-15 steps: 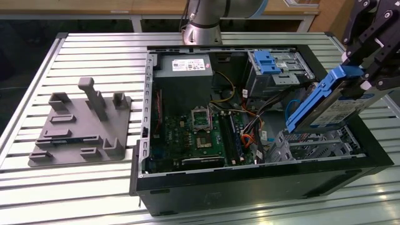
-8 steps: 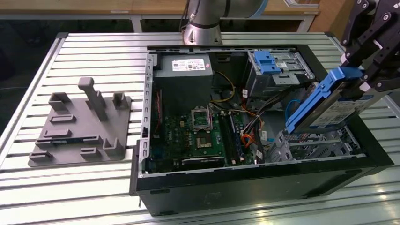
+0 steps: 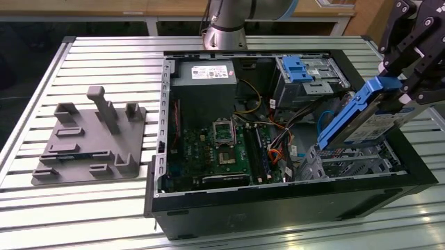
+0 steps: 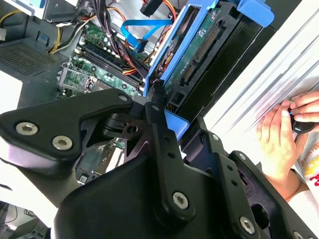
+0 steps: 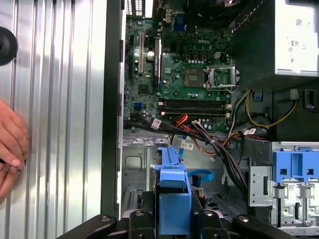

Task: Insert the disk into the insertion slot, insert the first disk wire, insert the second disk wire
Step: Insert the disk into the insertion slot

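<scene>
One step is in hand, by my judgement: getting the disk (image 3: 372, 122) into the insertion slot (image 3: 351, 162). My end effector (image 3: 407, 86) is clamped on the disk's blue carrier at its upper end, fingers pressed against the plastic from both sides. The disk hangs tilted over the slot, which sits in the near corner of the computer case (image 3: 278, 211) on the exterior view's right. Its lower end is down at the slot's top edge, and I cannot tell whether the two touch. The disk is not yet seated.

To do this well, I think the carrier's long edges must line up squarely with the slot's walls, since the slot looks only just wider than the disk. The tilt should come out gently, with a slow, straight slide.

The second disk wire (image 3: 322, 117), light blue, arcs just beside the disk's lower end. The first disk wire (image 3: 274, 154), orange and black, lies loose near the slot's mouth. Either could get pinched, so they want room. A person's hand (image 5: 12, 144) rests on the worktop (image 3: 83, 208) beside the case.
</scene>
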Tool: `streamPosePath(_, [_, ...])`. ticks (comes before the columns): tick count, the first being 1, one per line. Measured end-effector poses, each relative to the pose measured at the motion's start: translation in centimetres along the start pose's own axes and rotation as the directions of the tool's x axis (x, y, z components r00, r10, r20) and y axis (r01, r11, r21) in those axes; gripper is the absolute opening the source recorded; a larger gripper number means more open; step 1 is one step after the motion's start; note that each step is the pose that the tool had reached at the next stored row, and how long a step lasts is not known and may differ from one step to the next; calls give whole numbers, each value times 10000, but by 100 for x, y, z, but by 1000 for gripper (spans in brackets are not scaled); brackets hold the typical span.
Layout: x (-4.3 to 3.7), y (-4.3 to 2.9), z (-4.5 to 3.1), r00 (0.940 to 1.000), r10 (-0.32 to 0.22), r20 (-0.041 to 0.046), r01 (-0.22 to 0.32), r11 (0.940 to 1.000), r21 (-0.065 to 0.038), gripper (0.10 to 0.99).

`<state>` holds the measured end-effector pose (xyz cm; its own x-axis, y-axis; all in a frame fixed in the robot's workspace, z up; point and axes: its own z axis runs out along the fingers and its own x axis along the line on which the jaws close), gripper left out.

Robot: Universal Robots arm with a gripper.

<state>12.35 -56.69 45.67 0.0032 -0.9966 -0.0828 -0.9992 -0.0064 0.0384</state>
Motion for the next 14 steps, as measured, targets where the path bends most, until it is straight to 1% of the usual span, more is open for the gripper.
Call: streamPosePath(14, [24, -2, 45, 10000, 0, 0, 0, 10000, 0, 365])
